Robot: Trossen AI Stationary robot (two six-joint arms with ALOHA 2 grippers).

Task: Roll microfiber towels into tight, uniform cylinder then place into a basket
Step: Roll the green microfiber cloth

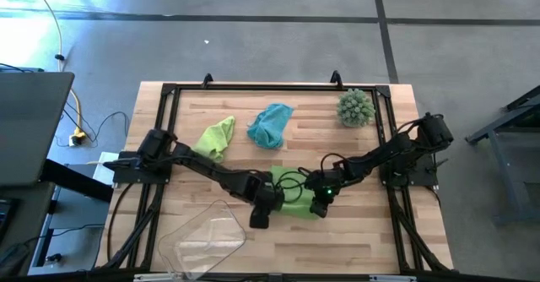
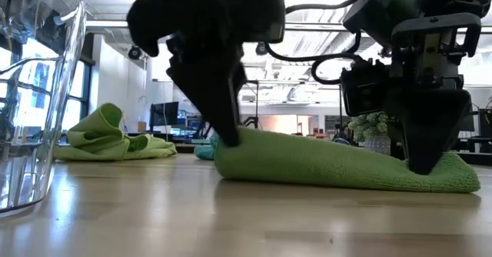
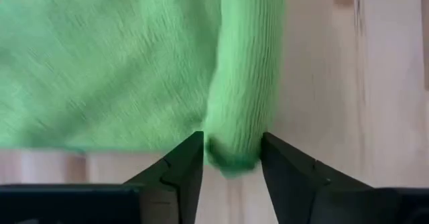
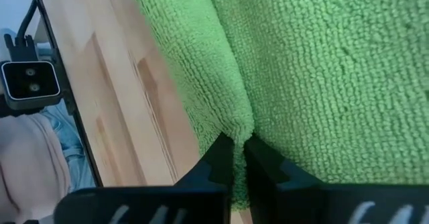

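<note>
Towel [image 1: 295, 204], lime green, lies half-rolled on the counter [image 1: 354, 240] between the two pincers, its long axis running across from one arm to the other. The left pincer [image 3: 231, 158] stands at one end of the roll with its fingers [image 3: 181, 167] parted either side of the rolled end, just touching or barely clear of it, so released rather than clamped. The right pincer [image 4: 238, 158] is clenched on a fold at the towel's other end, pinning it to the wood.

Both arms are about equally near. The basket [image 1: 202, 240] sits on the left arm's side, close to the near edge, empty as far as can be seen. A second green towel [image 1: 215, 137] and a teal towel [image 1: 270, 123] lie crumpled at the far side, well apart from the roll. Rolling on would likely need the left fingers closed again around that end.
</note>
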